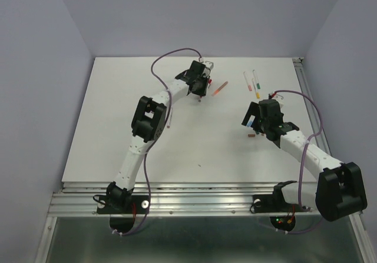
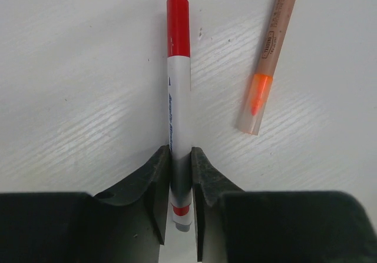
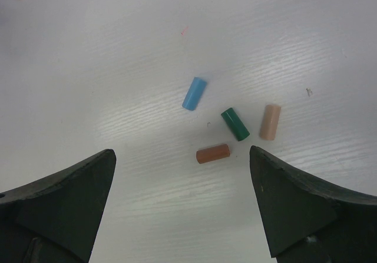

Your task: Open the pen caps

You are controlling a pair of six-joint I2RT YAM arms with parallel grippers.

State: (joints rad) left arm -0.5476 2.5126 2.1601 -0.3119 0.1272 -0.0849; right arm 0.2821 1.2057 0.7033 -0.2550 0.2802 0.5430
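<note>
Desk: white top, walls close along the left, far and right edges, metal rail along the near edge.

Left claw: near the middle of the far edge, clamped across the white barrel of the red pen. The pen lies flat on the desk and points away from the claw. Its red cap is on, at the end away from the claw. A red band shows between the fingers.

Orange pen: tan barrel, flat on the desk just right of the red pen and not touching it. A clear cap covers its orange tip.

Right claw: right half of the desk, about midway between the near and far edges, fingers wide apart and holding nothing. It hangs above the loose caps.

Loose caps, close together but apart, on bare desk: blue cap, green cap, brown cap, beige cap.

Three pens: side by side toward the far right corner, past the right claw.

Open room: a broad bare stretch runs along the left edge and across the near half, between the arms.
</note>
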